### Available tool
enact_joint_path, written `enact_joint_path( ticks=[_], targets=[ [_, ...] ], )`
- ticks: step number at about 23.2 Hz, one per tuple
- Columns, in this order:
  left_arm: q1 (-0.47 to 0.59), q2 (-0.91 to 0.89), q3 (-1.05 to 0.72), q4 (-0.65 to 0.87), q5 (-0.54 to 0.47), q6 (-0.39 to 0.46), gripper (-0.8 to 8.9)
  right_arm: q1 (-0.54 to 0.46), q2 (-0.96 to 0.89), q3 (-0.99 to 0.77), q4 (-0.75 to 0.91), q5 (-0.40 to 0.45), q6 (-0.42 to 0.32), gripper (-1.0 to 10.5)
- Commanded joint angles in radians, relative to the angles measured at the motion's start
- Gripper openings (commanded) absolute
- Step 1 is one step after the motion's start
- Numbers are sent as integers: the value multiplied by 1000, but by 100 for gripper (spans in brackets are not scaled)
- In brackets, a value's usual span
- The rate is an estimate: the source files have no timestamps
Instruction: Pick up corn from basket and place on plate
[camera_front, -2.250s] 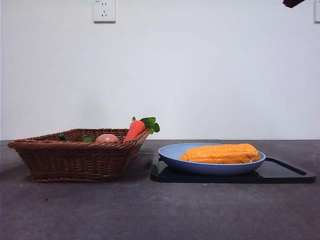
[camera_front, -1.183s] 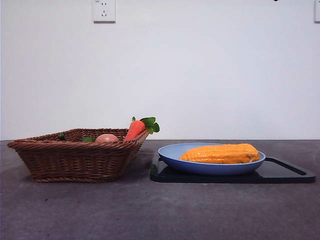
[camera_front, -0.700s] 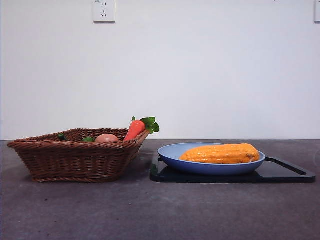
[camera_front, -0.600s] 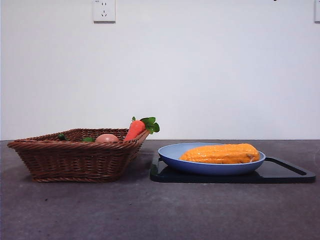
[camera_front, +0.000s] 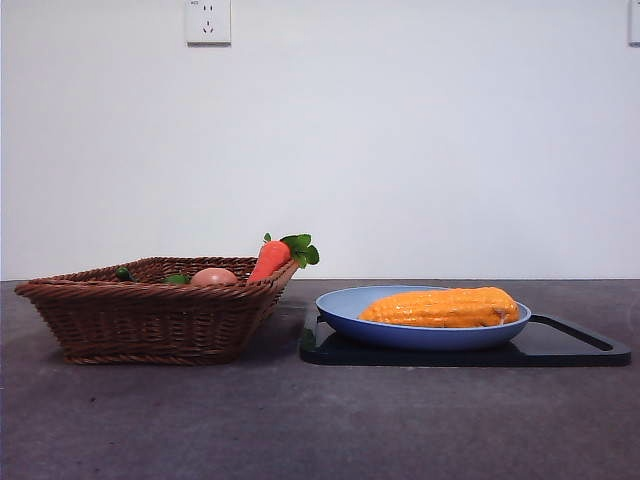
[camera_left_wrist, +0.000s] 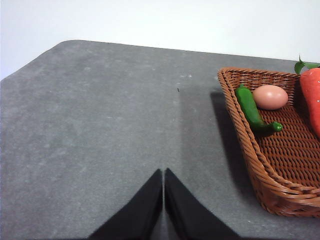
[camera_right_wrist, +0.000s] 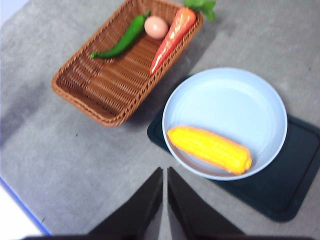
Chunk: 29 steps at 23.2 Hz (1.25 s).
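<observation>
The yellow-orange corn (camera_front: 442, 307) (camera_right_wrist: 209, 148) lies lengthwise in the light blue plate (camera_front: 345, 308) (camera_right_wrist: 235, 95), apart from both grippers. The brown wicker basket (camera_front: 150, 320) (camera_right_wrist: 95, 85) (camera_left_wrist: 270, 175) stands to the plate's left in the front view. My right gripper (camera_right_wrist: 164, 176) hangs high above the table, shut and holding nothing, with the plate and corn below it. My left gripper (camera_left_wrist: 163, 176) is shut and empty over bare table beside the basket. Neither arm shows in the front view.
A carrot (camera_front: 270, 258) (camera_right_wrist: 172, 37), an egg (camera_front: 214, 276) (camera_left_wrist: 270, 97) and a green pepper (camera_left_wrist: 252, 110) (camera_right_wrist: 122, 37) lie in the basket. The plate rests on a flat black tray (camera_front: 570, 345) (camera_right_wrist: 295, 170). A grey tabletop (camera_front: 320, 420) spreads around them, with a white wall behind.
The black arm tip at the top right corner of the front view has risen out of sight. Corn, plate and basket have not moved.
</observation>
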<state>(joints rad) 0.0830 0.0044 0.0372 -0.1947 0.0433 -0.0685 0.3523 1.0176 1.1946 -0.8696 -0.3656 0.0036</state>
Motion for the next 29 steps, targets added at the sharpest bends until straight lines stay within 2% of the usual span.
enact_joint_path(
  ticks=[1, 4, 6, 9, 11, 14, 18, 20, 25, 29],
  targets=[
    [3, -2, -21, -16, 0, -4, 8, 3, 6, 18, 26, 0, -8, 2],
    [3, -2, -21, -16, 0, -4, 8, 3, 6, 18, 31, 0, -13, 2],
    [3, -2, -21, -16, 0, -3, 8, -16, 2, 18, 54, 4, -55, 2],
    [3, -2, -21, -16, 0, -4, 8, -104, -36, 9, 185, 25, -113, 2],
    [3, -2, -21, -16, 0, -4, 8, -174, -93, -32, 271, 13, -111, 2],
    [3, -2, -21, -16, 0, -4, 8, -283, -233, -201, 433, -27, -101, 2],
    [3, -2, -21, -16, 0, -3, 8, -380, -454, -480, 650, -23, -93, 2],
    [3, -2, -21, -16, 0, -3, 8, -399, -530, -573, 715, -5, -94, 2],
    [3, -2, -21, -16, 0, -4, 8, -410, -721, -790, 828, 123, -94, 2],
    [3, -2, -21, -16, 0, -4, 8, -409, -837, -911, 839, 138, -93, 2]
  ],
)
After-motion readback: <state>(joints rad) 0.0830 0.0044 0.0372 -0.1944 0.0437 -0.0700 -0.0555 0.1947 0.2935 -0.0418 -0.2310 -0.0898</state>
